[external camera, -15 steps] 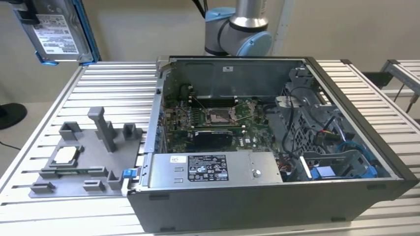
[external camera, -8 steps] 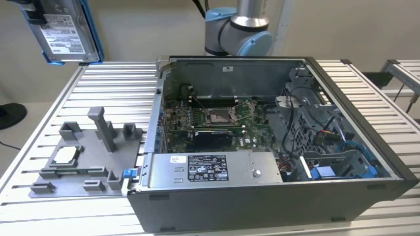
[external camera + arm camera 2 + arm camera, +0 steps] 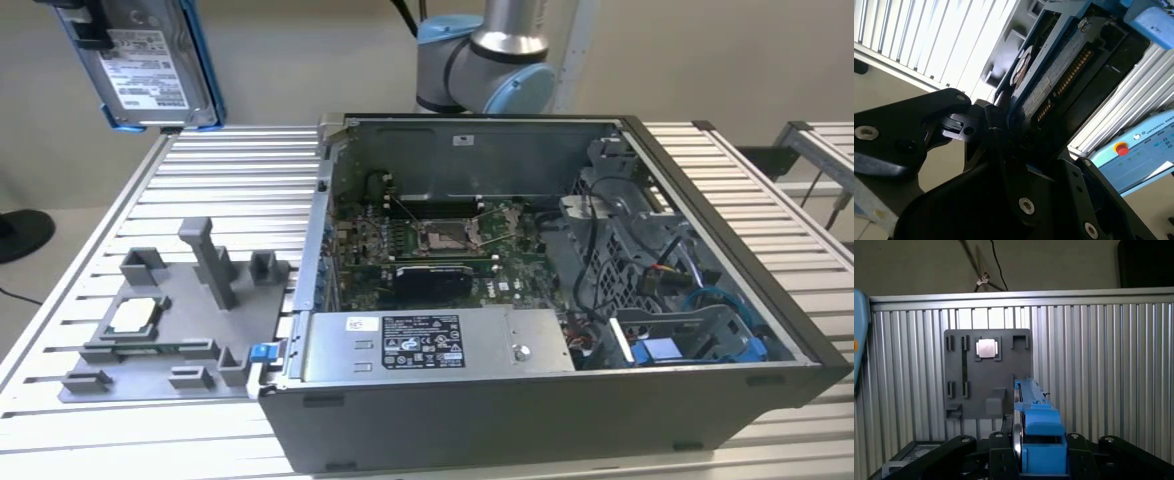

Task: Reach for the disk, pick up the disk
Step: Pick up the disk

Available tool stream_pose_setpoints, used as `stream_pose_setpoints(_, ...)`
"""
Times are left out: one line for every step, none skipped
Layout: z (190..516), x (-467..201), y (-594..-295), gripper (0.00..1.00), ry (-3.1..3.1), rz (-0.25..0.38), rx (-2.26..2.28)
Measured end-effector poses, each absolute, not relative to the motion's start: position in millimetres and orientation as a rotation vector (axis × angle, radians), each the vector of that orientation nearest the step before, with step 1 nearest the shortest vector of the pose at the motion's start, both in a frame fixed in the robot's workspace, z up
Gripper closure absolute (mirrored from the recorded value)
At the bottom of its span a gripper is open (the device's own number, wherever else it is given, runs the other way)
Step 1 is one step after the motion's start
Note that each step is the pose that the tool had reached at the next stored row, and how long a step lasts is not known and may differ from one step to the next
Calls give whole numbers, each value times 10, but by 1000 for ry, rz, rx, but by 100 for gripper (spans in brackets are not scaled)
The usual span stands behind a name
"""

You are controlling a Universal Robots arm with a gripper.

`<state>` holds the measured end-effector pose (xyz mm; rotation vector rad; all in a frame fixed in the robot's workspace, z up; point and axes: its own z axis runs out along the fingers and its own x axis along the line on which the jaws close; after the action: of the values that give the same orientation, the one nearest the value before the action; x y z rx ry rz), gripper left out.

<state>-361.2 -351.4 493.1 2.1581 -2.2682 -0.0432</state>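
Observation:
The disk [image 3: 147, 65], a silver drive with a white label in a blue bracket, hangs high in the air over the table's far corner on the exterior view's left. My gripper [image 3: 84, 25] is shut on its upper end, its black body cut off by the picture's edge. In the first wrist view the blue bracket [image 3: 1036, 432] stands edge-on between my black fingers [image 3: 999, 455]. In the second wrist view the disk [image 3: 1054, 85] runs away from the gripper [image 3: 1004, 125], its connector edge showing.
An open computer case [image 3: 747, 300] holds a motherboard and a big silver box [image 3: 427, 345] with a black label. A grey fixture plate [image 3: 174, 320] with upright posts carries a small silver chip [image 3: 134, 315], also the chip [image 3: 987, 348] far below me. The arm's base [image 3: 487, 55] stands behind the case.

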Motion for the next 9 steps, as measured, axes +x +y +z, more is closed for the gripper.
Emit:
stream_pose_setpoints(4932,-3595,-3514,100,-2268,-43,2158)
stream_pose_setpoints(4932,-3578,-3514,100,-2268,-43,2158)
stream_pose_setpoints(4932,-3561,-3513,100,-2268,-43,2158)
stream_pose_setpoints(4932,-3543,-3514,100,-2268,-43,2158)
stream_pose_setpoints(4932,-3526,-3514,100,-2268,-43,2158)
stream_pose_setpoints(4932,-3512,-3513,100,-2268,-43,2158)
stream_pose_setpoints(4932,-3495,-3514,100,-2268,-43,2158)
stream_pose_setpoints(4932,-3479,-3514,100,-2268,-43,2158)
stream_pose_setpoints(4932,-3462,-3513,100,-2268,-43,2158)
